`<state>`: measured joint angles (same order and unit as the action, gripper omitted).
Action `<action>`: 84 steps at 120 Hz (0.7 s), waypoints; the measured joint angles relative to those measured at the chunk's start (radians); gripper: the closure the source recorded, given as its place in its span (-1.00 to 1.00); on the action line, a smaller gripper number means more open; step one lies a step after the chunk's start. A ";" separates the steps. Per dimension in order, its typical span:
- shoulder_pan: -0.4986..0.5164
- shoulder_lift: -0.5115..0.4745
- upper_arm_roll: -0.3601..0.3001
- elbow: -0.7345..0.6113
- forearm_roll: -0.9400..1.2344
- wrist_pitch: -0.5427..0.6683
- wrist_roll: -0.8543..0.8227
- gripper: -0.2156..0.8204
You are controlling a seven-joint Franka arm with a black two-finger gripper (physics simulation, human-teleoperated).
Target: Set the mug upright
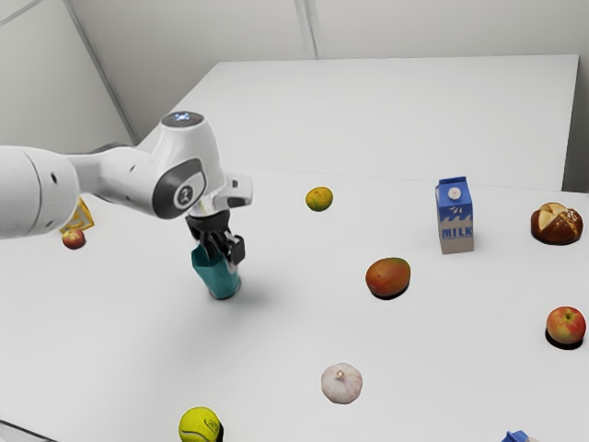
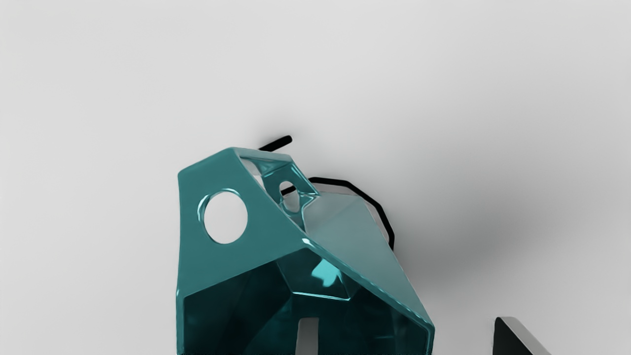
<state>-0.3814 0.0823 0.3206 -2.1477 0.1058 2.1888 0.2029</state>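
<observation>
One mug (image 1: 217, 276), mouth up on the counter (image 1: 276, 368).
Jaws stand open, one inside it, one outside; drifting sideways or lifting askew could catch and topple it.

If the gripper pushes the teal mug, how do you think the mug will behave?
The mug will probably stay stiff, since its walls are flat, sharp-edged facets. Its glossy surface may be somewhat slippery. It could also tip or rock, though it seems to stand straight.
</observation>
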 joint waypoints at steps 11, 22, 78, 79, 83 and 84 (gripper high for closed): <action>-0.001 -0.026 0.000 0.004 0.002 -0.002 -0.002 -0.12; -0.002 -0.045 -0.001 0.029 0.002 -0.014 -0.002 -0.19; 0.027 0.087 0.000 0.464 -0.126 -0.338 -0.003 -0.54; 0.027 0.087 0.000 0.464 -0.127 -0.342 -0.003 -0.54; 0.028 0.087 0.000 0.466 -0.130 -0.356 -0.004 -0.55; 0.028 0.087 0.000 0.466 -0.131 -0.359 -0.004 -0.55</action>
<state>-0.3535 0.1692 0.3205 -1.6817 -0.0253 1.8301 0.1994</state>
